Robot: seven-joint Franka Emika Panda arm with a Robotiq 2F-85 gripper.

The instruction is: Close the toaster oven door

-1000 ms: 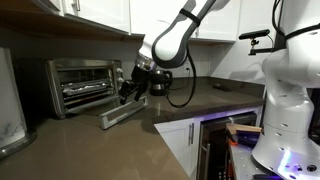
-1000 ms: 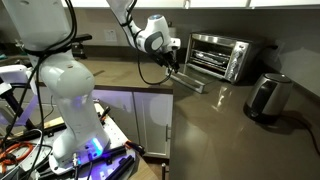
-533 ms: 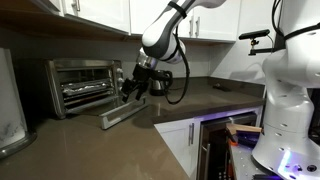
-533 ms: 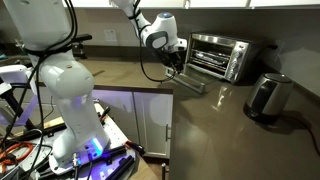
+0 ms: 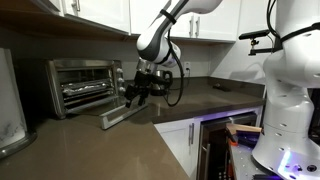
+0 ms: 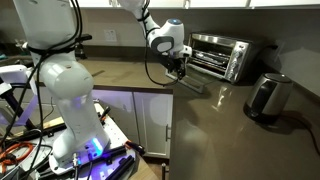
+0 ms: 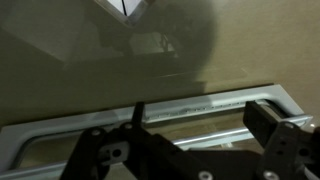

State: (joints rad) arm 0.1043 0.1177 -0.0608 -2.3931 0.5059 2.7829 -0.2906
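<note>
**Countertop** (image 5: 120, 150): brown, L-shaped, seen in both exterior views; bears the toaster oven and the kettle. White cabinet doors (image 5: 100, 12) hang above it.

**Robot arm** (image 5: 160, 30): white, reaches down over the counter to the oven's front.

**The toaster oven** (image 5: 85, 85): boxy, stainless steel, standing on the counter against the back wall, under the cabinets. Its mouth is uncovered and wire racks show inside. In an exterior view the knob panel (image 6: 240, 62) sits at the end nearer the kettle. Any lettering on it is too small to read.

**The toaster oven door** (image 5: 122, 113): glass in a silver frame, swung down on its bottom hinge and lying open, near flat, just over the counter. Its long axis runs along the oven's front; its free edge points away from the oven mouth towards the room. The wrist view shows its frame (image 7: 60, 138) crossing the picture from side to side.

**Kettle** (image 6: 268, 95): steel, on the counter, well apart from the door.

**Gripper** (image 5: 135, 93): dark, poised directly over the open door, close to it. In the wrist view its fingers (image 7: 272, 122) stand wide apart with nothing clamped between them.
</note>
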